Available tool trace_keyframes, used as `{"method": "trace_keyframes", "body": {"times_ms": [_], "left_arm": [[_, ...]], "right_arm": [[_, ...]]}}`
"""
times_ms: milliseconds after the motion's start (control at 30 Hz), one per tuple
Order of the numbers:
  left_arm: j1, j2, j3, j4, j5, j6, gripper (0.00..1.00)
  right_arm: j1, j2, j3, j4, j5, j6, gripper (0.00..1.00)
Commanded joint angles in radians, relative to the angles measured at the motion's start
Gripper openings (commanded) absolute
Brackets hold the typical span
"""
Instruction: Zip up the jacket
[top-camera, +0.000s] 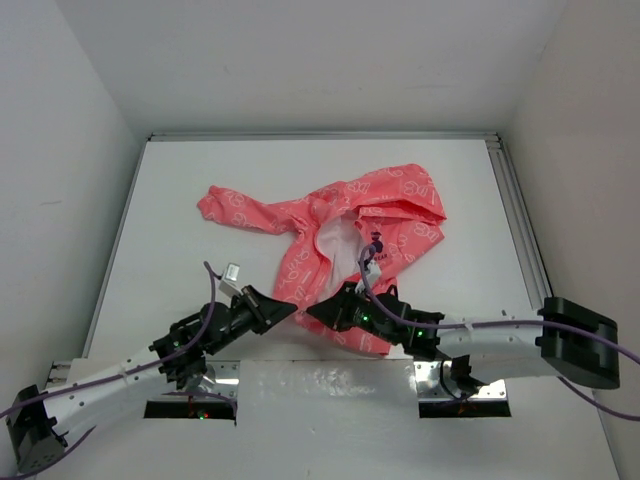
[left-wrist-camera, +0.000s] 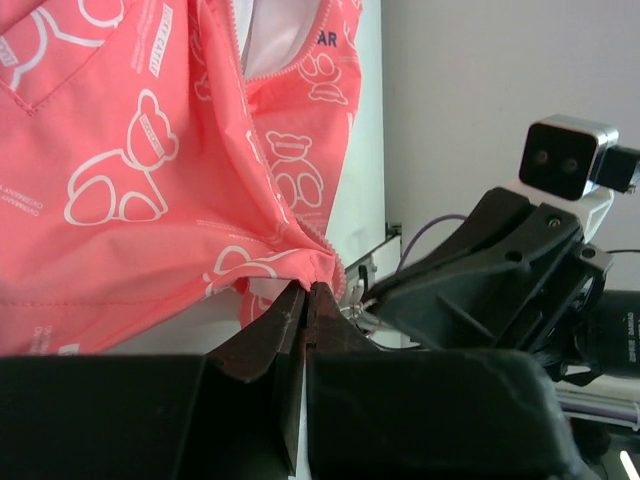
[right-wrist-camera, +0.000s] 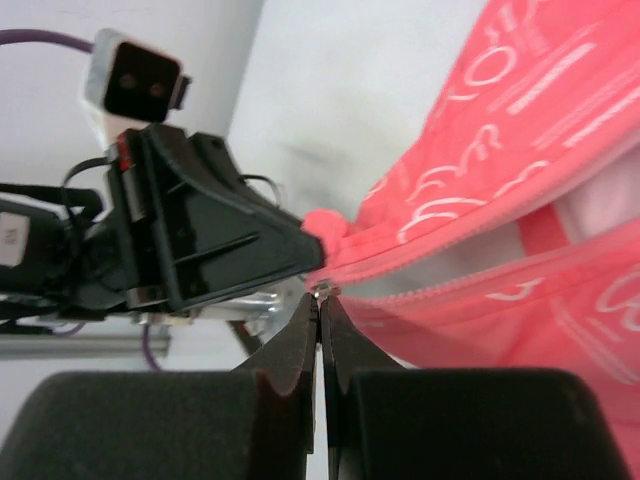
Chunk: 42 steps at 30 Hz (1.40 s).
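The coral-pink jacket (top-camera: 400, 235) lies open on the white table (top-camera: 180, 210), hood toward the far side, white lining showing between the front edges. My left gripper (top-camera: 293, 309) is shut on the jacket's bottom hem corner (left-wrist-camera: 300, 262) beside the zipper teeth. My right gripper (top-camera: 311, 312) faces it tip to tip. In the right wrist view its jaws (right-wrist-camera: 322, 294) are shut on a small metal zipper pull at the bottom end of the two separate zipper rows (right-wrist-camera: 470, 215). The jacket also fills the left wrist view (left-wrist-camera: 130, 170) and the right wrist view (right-wrist-camera: 540, 110).
Metal rails run along the table's right side (top-camera: 515, 210) and far edge (top-camera: 320, 136), with white walls close behind them. Both arms' base plates (top-camera: 190, 405) sit at the near edge. Purple cables (top-camera: 210, 290) loop off both arms.
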<state>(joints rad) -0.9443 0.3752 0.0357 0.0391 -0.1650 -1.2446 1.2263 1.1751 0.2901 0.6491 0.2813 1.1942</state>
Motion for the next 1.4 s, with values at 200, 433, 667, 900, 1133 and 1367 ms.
{"method": "trace_keyframes", "body": {"times_ms": [200,433,667,900,1133,1367], "left_arm": [[-0.008,-0.12,-0.01,-0.238,-0.056,0.139,0.0],[-0.008,-0.154,0.01,-0.269,-0.039,0.163,0.0],[-0.008,-0.137,-0.028,-0.182,-0.022,0.113,0.0],[-0.008,-0.139,-0.031,-0.16,-0.001,0.089,0.0],[-0.008,-0.154,-0.054,-0.146,0.016,0.065,0.0],[-0.008,-0.173,-0.045,-0.159,0.032,0.053,0.0]], "right_arm": [[-0.039,-0.097,0.127,-0.328,0.127,-0.186,0.0],[-0.039,-0.083,0.228,-0.503,0.053,-0.337,0.0],[0.053,0.06,0.268,-0.407,-0.054,-0.236,0.04],[0.079,0.19,0.224,-0.227,-0.037,-0.133,0.28],[0.105,0.233,0.19,-0.126,0.058,-0.097,0.35],[0.105,0.267,0.165,-0.029,0.098,-0.085,0.35]]}}
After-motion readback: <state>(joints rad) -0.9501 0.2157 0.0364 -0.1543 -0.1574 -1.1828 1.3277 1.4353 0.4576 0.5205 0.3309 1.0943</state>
